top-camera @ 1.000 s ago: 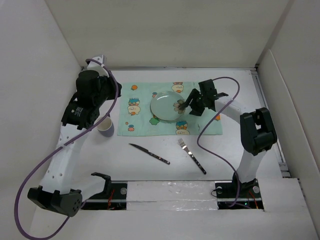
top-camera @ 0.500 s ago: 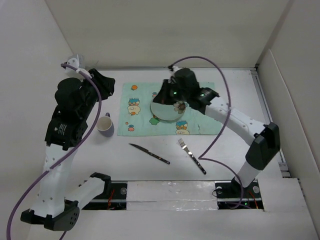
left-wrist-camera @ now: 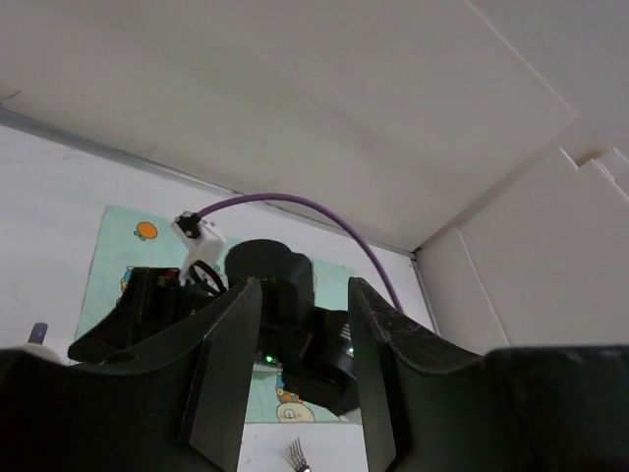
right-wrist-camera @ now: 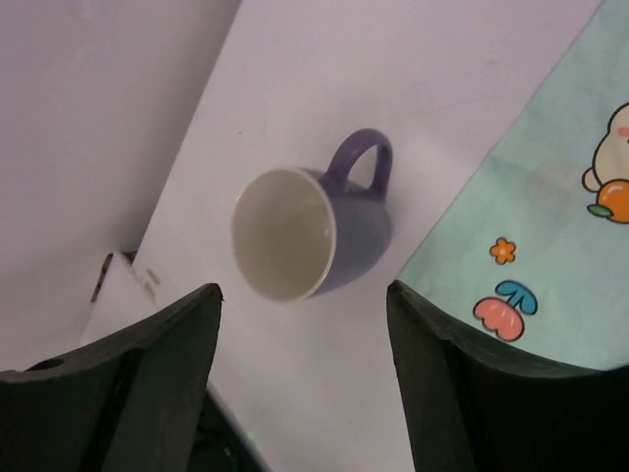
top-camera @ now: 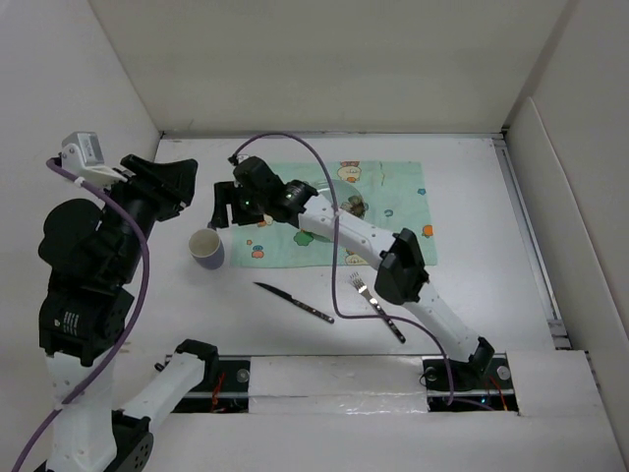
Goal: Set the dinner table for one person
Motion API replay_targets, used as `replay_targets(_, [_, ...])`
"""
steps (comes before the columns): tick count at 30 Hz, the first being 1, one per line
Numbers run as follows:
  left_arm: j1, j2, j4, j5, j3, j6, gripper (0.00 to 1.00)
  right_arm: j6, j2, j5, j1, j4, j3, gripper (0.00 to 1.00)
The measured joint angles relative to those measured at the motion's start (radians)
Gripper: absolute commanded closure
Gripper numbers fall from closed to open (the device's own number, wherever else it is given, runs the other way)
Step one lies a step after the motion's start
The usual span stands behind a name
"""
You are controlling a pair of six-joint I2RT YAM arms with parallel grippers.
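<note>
Purple and upright, the mug (right-wrist-camera: 310, 231) is found just ahead of the right gripper (right-wrist-camera: 303, 300), whose jaws are held wide apart.

One purple mug (top-camera: 206, 247) at the left — one knife (top-camera: 293, 302) and one fork (top-camera: 376, 307), near side — one mint-green placemat (top-camera: 393, 197) farther back. One white dinner table (top-camera: 472, 226) under all. Two arms: left arm (top-camera: 93, 261), right arm (top-camera: 354, 234).

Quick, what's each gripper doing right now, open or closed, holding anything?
Left gripper: open, holding nothing.
Right gripper: open wide, empty, above the purple mug.
</note>
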Motion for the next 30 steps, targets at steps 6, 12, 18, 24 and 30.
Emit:
replay_targets(6, [0.000, -0.005, -0.040, 0.011, -0.003, 0.000, 0.62, 0.044, 0.133, 0.006, -0.001, -0.036, 0.071, 0.22])
replay_targets(12, [-0.005, -0.009, -0.055, 0.016, -0.050, 0.000, 0.62, 0.111, 0.189, -0.037, 0.008, -0.021, 0.079, 0.24])
replay_targets(18, [-0.011, -0.015, -0.071, 0.006, -0.078, 0.007, 0.62, 0.175, 0.202, -0.072, 0.019, 0.027, 0.075, 0.78])
replay_targets(24, [-0.016, -0.039, -0.072, -0.016, -0.086, 0.012, 0.62, 0.234, 0.160, -0.087, 0.018, 0.133, -0.102, 1.00])
replay_targets(30, [-0.016, -0.029, -0.069, -0.045, -0.086, 0.026, 0.61, 0.241, -0.018, -0.098, -0.035, 0.168, -0.284, 1.00])
